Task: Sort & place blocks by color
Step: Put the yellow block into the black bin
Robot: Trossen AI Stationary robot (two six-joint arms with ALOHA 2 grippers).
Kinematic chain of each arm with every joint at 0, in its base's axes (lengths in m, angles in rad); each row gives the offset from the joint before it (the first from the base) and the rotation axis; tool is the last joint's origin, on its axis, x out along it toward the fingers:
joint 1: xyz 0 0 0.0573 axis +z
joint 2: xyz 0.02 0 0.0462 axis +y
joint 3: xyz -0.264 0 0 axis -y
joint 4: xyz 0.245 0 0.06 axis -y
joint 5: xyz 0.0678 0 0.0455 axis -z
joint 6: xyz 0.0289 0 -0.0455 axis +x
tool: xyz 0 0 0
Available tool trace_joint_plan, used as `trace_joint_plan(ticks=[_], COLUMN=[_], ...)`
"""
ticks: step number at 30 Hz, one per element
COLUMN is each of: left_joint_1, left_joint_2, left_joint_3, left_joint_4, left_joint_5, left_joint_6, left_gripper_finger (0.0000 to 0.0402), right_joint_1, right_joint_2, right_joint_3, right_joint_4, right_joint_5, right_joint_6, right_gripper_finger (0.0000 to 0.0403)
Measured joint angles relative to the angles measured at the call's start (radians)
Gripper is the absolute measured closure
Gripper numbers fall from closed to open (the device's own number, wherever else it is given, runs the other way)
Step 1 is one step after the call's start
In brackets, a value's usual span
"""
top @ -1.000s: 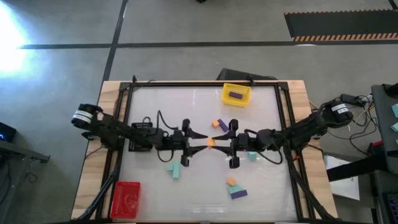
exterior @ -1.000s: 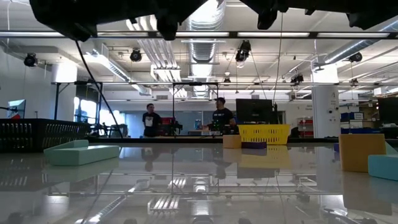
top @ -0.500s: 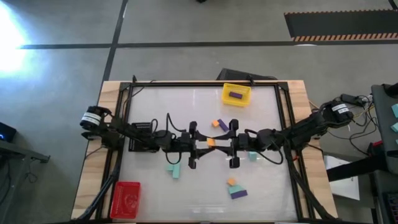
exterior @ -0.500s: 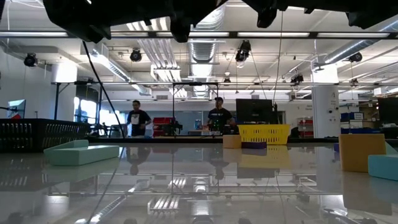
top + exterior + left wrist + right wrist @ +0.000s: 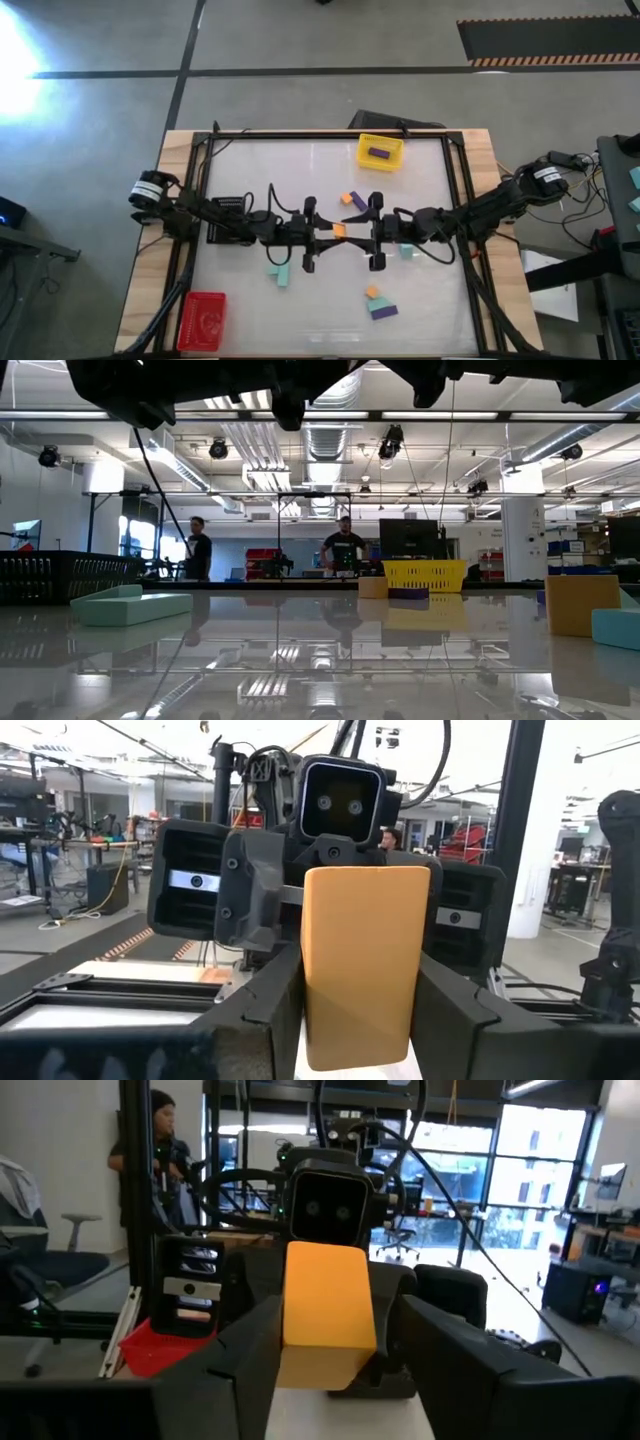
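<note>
In the high view the left gripper has closed in from the left on the orange cube at frame center, and both wrist views show it pinched by the left gripper alone, the right gripper's fingers open around it (a handover, I judge, just released by the right gripper).

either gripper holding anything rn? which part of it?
Only the left gripper holds one orange block mid-table, above the surface: left gripper has fingers on its opposite side faces, and the right gripper, nose to nose with it, has let go.
</note>
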Motion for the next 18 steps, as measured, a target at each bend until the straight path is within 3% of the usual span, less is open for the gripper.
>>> trace_joint_plan(ticks=[4,7,12,18], left_joint_1=[0.000,0.007,0.032,0.084], left_joint_2=[-0.007,-0.040,-0.168,-0.346], left_joint_3=[0.000,0.001,0.028,0.075], left_joint_4=[-0.050,-0.225,-0.775,-1.589], left_joint_5=[-0.030,-0.115,-0.289,-0.336], left_joint_6=[-0.035,-0.082,-0.260,-0.711], left_gripper_finger=[0.0278,0.0278,0.0278,0.0278], right_joint_1=[-0.002,-0.001,-0.002,0.000], right_joint_2=[-0.038,-0.089,-0.184,-0.314], right_joint_3=[-0.001,0.005,0.024,0.038], right_joint_4=[-0.075,-0.154,-0.374,-0.592], right_joint_5=[0.009,0.032,0.196,0.313], right_joint_6=[0.013,0.042,0.060,0.080], right_gripper_finger=[0.0191,0.0180,0.0176,0.0183])
